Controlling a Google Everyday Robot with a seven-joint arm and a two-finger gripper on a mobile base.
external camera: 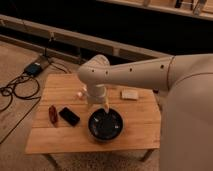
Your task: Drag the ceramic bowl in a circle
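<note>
The ceramic bowl (pixel 105 126) sits toward the front middle of the wooden surface (pixel 137 131). The gripper (pixel 105 106), at the end of the white arm (pixel 135 75), points down at the bowl's far rim. Its fingers stand apart, released and clasping nothing; whether a tip touches the rim cannot be told. Left of the bowl lie a black slab (pixel 69 116) and a red item (pixel 52 113). A white block (pixel 130 94) lies behind the bowl.
</note>
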